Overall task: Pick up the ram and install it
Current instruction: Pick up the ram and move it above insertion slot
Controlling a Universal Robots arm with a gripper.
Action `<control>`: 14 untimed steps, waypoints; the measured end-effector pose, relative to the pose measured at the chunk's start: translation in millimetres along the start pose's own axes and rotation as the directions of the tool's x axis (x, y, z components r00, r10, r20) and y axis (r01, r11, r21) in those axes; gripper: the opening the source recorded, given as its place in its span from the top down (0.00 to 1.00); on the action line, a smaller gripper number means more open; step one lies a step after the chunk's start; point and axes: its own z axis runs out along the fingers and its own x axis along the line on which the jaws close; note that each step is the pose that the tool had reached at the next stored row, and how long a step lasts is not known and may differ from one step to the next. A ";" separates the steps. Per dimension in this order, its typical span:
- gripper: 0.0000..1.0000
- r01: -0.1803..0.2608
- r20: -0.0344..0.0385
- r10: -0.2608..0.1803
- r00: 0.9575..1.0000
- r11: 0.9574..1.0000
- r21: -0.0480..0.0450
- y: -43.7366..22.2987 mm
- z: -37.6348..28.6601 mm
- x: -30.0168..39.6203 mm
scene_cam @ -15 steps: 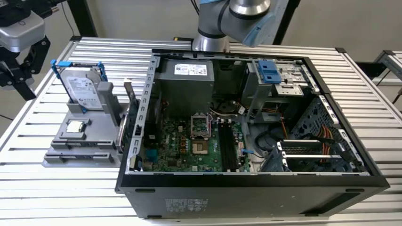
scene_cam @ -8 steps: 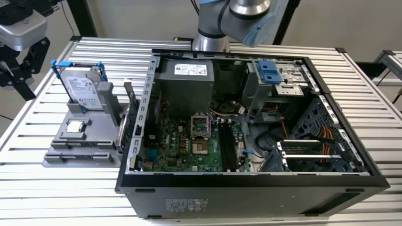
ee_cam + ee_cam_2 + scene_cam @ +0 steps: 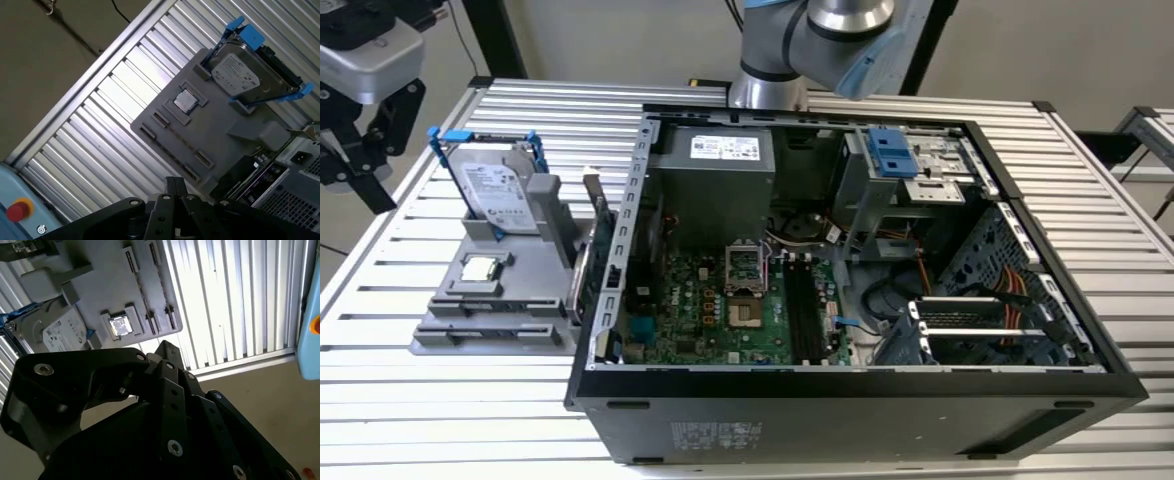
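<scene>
The reach is the step in hand. The gripper (image 3: 358, 160) hangs near the tray (image 3: 454, 335), fingers shut and empty. The ram (image 3: 582, 275) seems to be one of the two long thin strips in the tray's slotted holders. Grasping it calls for alignment with its thin edge.

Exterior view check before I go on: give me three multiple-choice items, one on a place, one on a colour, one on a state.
1. Where does the grey tray sit relative to the computer case?
A) inside it
B) on the exterior view's left of it
C) on the exterior view's right of it
2. What colour are the handles of the hard drive?
A) red
B) blue
C) yellow
3. The case is:
A) open, motherboard exposed
B) closed by a panel
C) upside down

Answers: 1 B, the tray lies beside the case's left wall. 2 B, blue shows at the drive's corners. 3 A, its inside shows from above.
</scene>
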 end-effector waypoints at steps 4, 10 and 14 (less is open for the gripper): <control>1.00 0.023 -0.001 -0.023 1.000 1.000 0.000 0.0 0.0 0.0; 1.00 0.056 -0.003 -0.056 0.998 0.998 0.000 0.0 0.0 0.0; 1.00 0.078 -0.004 -0.078 0.997 0.997 0.000 0.0 0.0 0.0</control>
